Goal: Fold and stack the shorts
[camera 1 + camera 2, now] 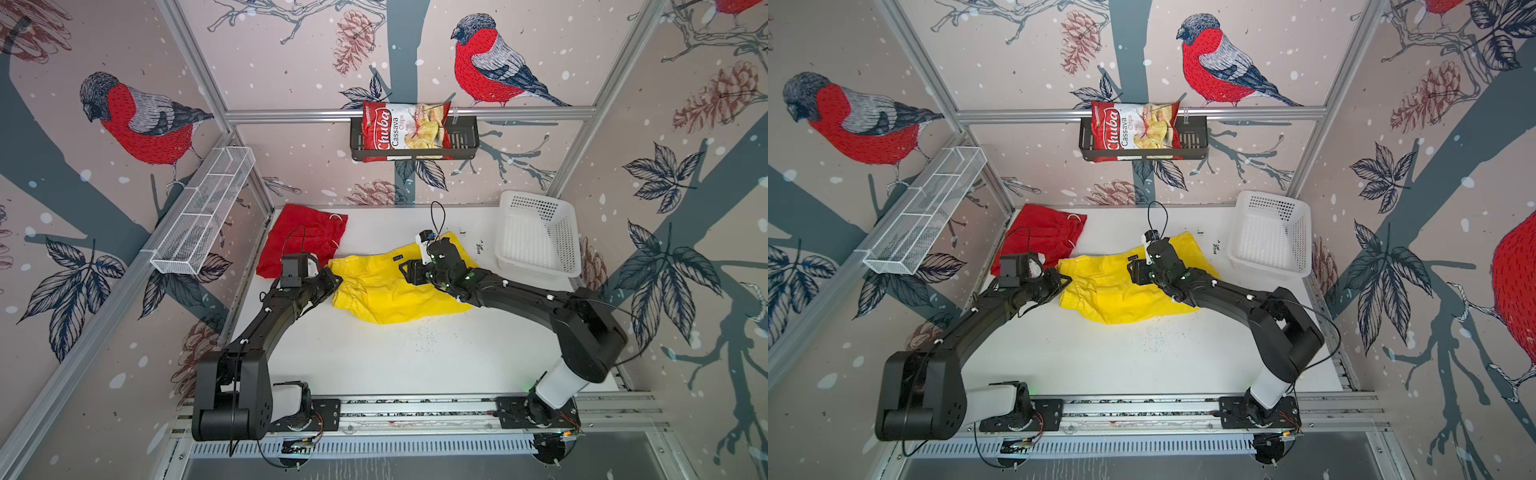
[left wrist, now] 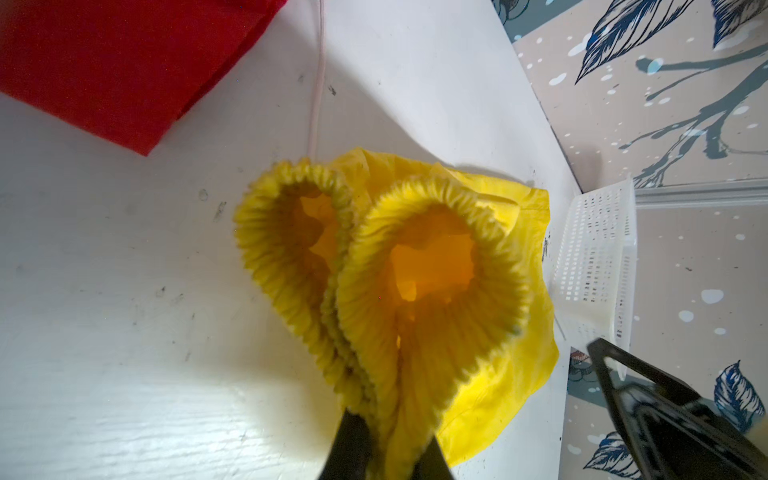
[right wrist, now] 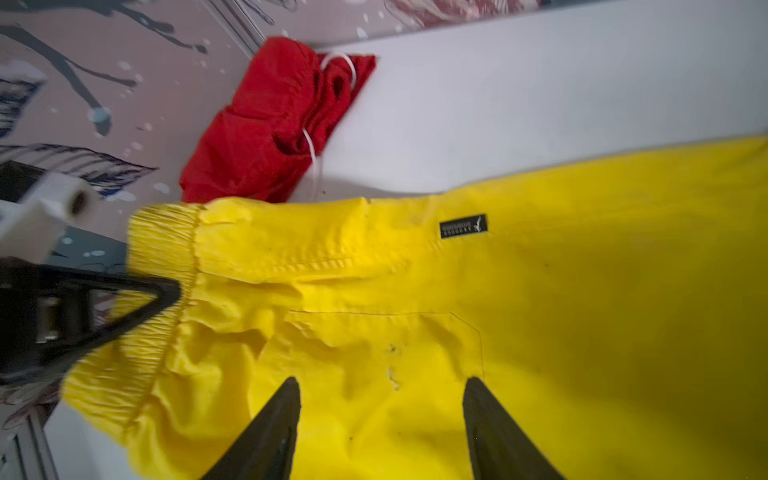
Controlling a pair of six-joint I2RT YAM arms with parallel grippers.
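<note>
The yellow shorts [image 1: 386,286] [image 1: 1113,291] lie spread in the middle of the white table, a small black label [image 3: 463,226] on top. My left gripper [image 1: 334,279] [image 2: 388,424] is shut on their gathered elastic waistband [image 2: 415,316] at the left end. My right gripper [image 1: 405,270] [image 3: 380,384] hovers open just above the yellow fabric, nothing between its fingers. The red shorts [image 1: 301,239] [image 1: 1038,237] [image 3: 266,129] lie folded at the back left corner, their white drawstring [image 2: 318,83] trailing toward the yellow pair.
A white perforated basket [image 1: 536,232] [image 1: 1271,232] stands at the back right of the table. A red chips bag [image 1: 403,124] sits in a black wall rack. A white wire shelf [image 1: 203,212] hangs on the left wall.
</note>
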